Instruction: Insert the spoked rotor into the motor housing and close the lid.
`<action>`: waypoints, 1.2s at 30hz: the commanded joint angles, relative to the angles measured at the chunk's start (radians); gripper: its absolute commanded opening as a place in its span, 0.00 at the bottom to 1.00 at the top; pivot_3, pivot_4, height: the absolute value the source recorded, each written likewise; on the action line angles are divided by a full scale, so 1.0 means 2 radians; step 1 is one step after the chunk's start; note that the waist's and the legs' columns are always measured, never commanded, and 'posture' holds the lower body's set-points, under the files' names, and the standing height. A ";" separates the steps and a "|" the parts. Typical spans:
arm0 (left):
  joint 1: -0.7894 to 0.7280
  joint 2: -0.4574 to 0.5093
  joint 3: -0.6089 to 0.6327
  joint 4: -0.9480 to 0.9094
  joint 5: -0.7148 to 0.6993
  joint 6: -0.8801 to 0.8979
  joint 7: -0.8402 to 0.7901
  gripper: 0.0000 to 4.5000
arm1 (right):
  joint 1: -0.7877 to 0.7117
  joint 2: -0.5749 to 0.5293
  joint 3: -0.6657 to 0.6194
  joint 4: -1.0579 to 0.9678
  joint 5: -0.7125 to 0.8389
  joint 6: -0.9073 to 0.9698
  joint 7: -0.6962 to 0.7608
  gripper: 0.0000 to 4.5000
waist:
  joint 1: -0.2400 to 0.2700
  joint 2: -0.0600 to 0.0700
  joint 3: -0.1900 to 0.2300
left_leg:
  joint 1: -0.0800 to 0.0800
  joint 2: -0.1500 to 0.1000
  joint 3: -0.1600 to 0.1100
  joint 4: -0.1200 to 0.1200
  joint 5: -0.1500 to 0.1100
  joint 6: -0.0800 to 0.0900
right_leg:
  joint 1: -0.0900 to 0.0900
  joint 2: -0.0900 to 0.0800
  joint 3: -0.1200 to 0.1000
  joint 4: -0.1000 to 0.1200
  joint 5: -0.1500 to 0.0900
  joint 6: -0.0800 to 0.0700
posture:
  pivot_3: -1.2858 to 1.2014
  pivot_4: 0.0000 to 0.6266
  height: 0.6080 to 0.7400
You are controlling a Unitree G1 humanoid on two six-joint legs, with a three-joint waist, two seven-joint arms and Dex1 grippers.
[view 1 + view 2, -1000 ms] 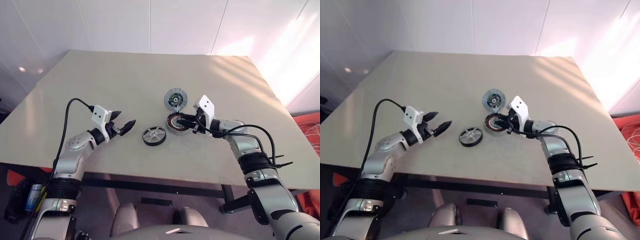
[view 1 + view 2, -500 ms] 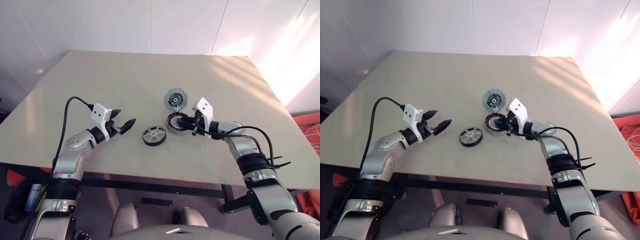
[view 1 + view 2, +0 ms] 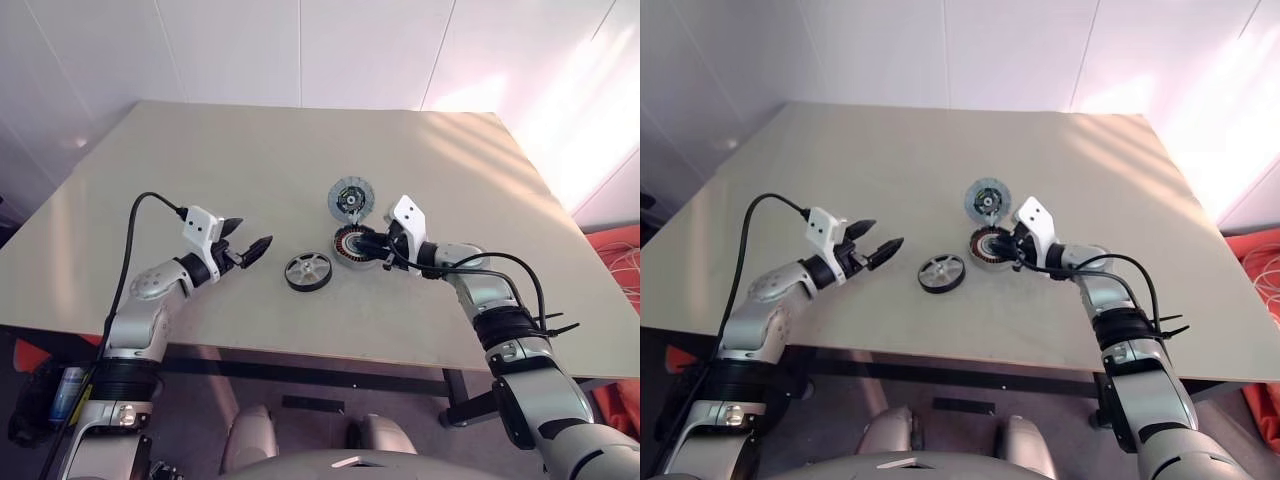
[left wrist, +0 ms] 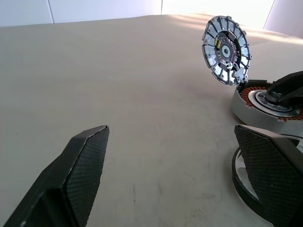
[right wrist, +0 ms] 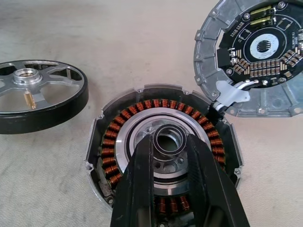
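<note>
Head views: the spoked rotor [image 3: 308,271] lies flat on the desk [image 3: 200,170], nearer the front edge than the back, about midway between the side edges, spokes up; the motor housing [image 3: 354,246] sits just beside it toward the right edge, and the lid [image 3: 351,196] stands hinged open behind the housing toward the back edge. My left claw [image 3: 246,243] hangs wide open and empty, near the rotor on its left-edge side, apart from it. My right claw [image 3: 372,243] reaches into the housing, fingers nearly together. Lots of bare desk toward the left and back edges; the front edge is near, so I judge any drag of the rotor should go sideways, not forward. Left wrist view: my own fingers [image 4: 80,165] are spread, the rotor's black rim [image 4: 246,182] shows next to one finger, the housing and upright lid beyond. Rotor looks like rigid metal, probably dense for its size, smooth rim likely slippery; I'd pinch across the rim, or a spoke near the hub. Right wrist view: my right fingers [image 5: 142,189] sit over the housing's centre on either side of a small metal ring [image 5: 169,140]; whether they pinch it I cannot tell. Copper windings [image 5: 124,125] look fragile, so stay off them. Lid hinge tab looks thin.
</note>
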 commanded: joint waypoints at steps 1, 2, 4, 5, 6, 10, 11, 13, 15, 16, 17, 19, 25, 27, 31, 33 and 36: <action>-0.009 0.006 0.009 -0.003 -0.001 -0.011 -0.004 1.00 | -0.004 -0.001 -0.005 -0.006 0.003 -0.004 0.004 0.15 | 0.000 0.000 0.000 | 0.000 0.000 0.000 0.000 0.000 0.000 | 0.000 0.000 0.000 0.000 0.000 0.000 | 0.52 0.00 1.00; -0.009 0.005 0.009 -0.002 -0.001 -0.012 -0.004 1.00 | -0.004 -0.001 -0.006 -0.008 0.003 -0.004 0.005 0.15 | 0.000 0.000 0.000 | 0.000 0.000 0.000 0.000 0.000 0.000 | 0.000 0.000 0.000 0.000 0.000 0.000 | 0.52 0.00 1.00; -0.009 0.005 0.009 0.001 0.000 -0.015 -0.006 1.00 | -0.005 -0.001 -0.005 -0.008 0.005 0.001 0.010 0.15 | 0.000 0.000 0.000 | 0.000 0.000 0.000 0.000 0.000 0.000 | 0.000 0.000 0.000 0.000 0.000 0.000 | 0.52 0.00 1.00; -0.009 0.005 0.010 0.003 0.000 -0.016 -0.007 1.00 | -0.005 -0.002 -0.005 -0.008 0.005 0.006 0.011 0.15 | 0.000 0.000 0.000 | 0.000 0.000 0.000 0.000 0.000 0.000 | 0.000 0.000 0.000 0.000 0.000 0.000 | 0.52 0.00 1.00; -0.009 0.005 0.010 0.006 0.000 -0.018 -0.008 1.00 | -0.005 -0.002 -0.004 -0.008 0.006 0.010 0.014 0.15 | 0.000 0.000 0.000 | 0.000 0.000 0.000 0.000 0.000 0.000 | 0.000 0.000 0.000 0.000 0.000 0.000 | 0.52 0.00 1.00; -0.009 0.006 0.011 0.018 0.001 -0.028 -0.012 1.00 | 0.001 -0.005 0.001 -0.016 0.004 0.017 0.024 0.43 | 0.000 0.000 0.000 | 0.000 0.000 0.000 0.000 0.000 0.000 | 0.000 0.000 0.000 0.000 0.000 0.000 | 0.52 0.00 1.00; -0.009 0.006 0.012 0.021 0.002 -0.031 -0.013 1.00 | 0.001 -0.005 0.001 -0.016 0.002 0.014 0.023 0.52 | 0.000 0.000 0.000 | 0.000 0.000 0.000 0.000 0.000 0.000 | 0.000 0.000 0.000 0.000 0.000 0.000 | 0.52 0.00 1.00; -0.010 0.006 0.012 0.026 0.003 -0.035 -0.014 1.00 | 0.001 -0.003 -0.002 -0.016 -0.002 0.003 0.010 0.66 | 0.000 0.000 0.000 | 0.000 0.000 0.000 0.000 0.000 0.000 | 0.000 0.000 0.000 0.000 0.000 0.000 | 0.52 0.00 1.00; -0.011 0.006 0.012 0.030 0.003 -0.038 -0.015 1.00 | -0.001 0.000 -0.004 -0.013 -0.001 -0.003 0.007 0.73 | 0.000 0.000 0.000 | 0.000 0.000 0.000 0.000 0.000 0.000 | 0.000 0.000 0.000 0.000 0.000 0.000 | 0.52 0.00 1.00; -0.011 0.006 0.012 0.031 0.003 -0.039 -0.016 1.00 | -0.002 0.000 -0.004 -0.012 0.000 -0.004 0.008 0.73 | 0.000 0.000 0.000 | 0.000 0.000 0.000 0.000 0.000 0.000 | 0.000 0.000 0.000 0.000 0.000 0.000 | 0.52 0.00 1.00; -0.012 0.006 0.012 0.032 0.003 -0.039 -0.016 1.00 | -0.002 0.000 -0.006 -0.014 0.004 -0.007 0.012 0.73 | 0.000 0.000 0.000 | 0.000 0.000 0.000 0.000 0.000 0.000 | 0.000 0.000 0.000 0.000 0.000 0.000 | 0.52 0.00 1.00; -0.013 0.006 0.011 0.031 0.003 -0.037 -0.015 1.00 | -0.002 0.000 -0.010 -0.020 0.011 -0.008 0.017 0.73 | 0.000 0.000 0.000 | 0.000 0.000 0.000 0.000 0.000 0.000 | 0.000 0.000 0.000 0.000 0.000 0.000 | 0.52 0.00 1.00; -0.013 0.005 0.010 0.024 0.003 -0.033 -0.012 1.00 | -0.007 0.006 -0.024 -0.051 0.046 0.015 0.034 0.73 | 0.000 0.000 0.000 | 0.000 0.000 0.000 0.000 0.000 0.000 | 0.000 0.000 0.000 0.000 0.000 0.000 | 0.52 0.00 1.00; -0.013 0.005 0.010 0.022 0.003 -0.033 -0.012 1.00 | -0.011 0.009 -0.029 -0.058 0.054 0.027 0.032 0.73 | 0.000 0.000 0.000 | 0.000 0.000 0.000 0.000 0.000 0.000 | 0.000 0.000 0.000 0.000 0.000 0.000 | 0.52 0.00 1.00; -0.012 0.004 0.009 0.019 0.003 -0.031 -0.010 1.00 | -0.013 0.009 -0.029 -0.060 0.057 0.037 0.033 0.44 | 0.000 0.000 0.000 | 0.000 0.000 0.000 0.000 0.000 0.000 | 0.000 0.000 0.000 0.000 0.000 0.000 | 0.52 0.00 1.00; -0.012 0.004 0.009 0.018 0.003 -0.030 -0.009 1.00 | -0.014 0.009 -0.026 -0.054 0.051 0.035 0.029 0.29 | 0.000 0.000 0.000 | 0.000 0.000 0.000 0.000 0.000 0.000 | 0.000 0.000 0.000 0.000 0.000 0.000 | 0.52 0.00 1.00; -0.012 0.004 0.008 0.011 0.003 -0.026 -0.006 1.00 | -0.016 0.011 -0.021 -0.039 0.037 0.025 0.013 0.04 | 0.000 0.000 0.000 | 0.000 0.000 0.000 0.000 0.000 0.000 | 0.000 0.000 0.000 0.000 0.000 0.000 | 0.52 0.00 1.00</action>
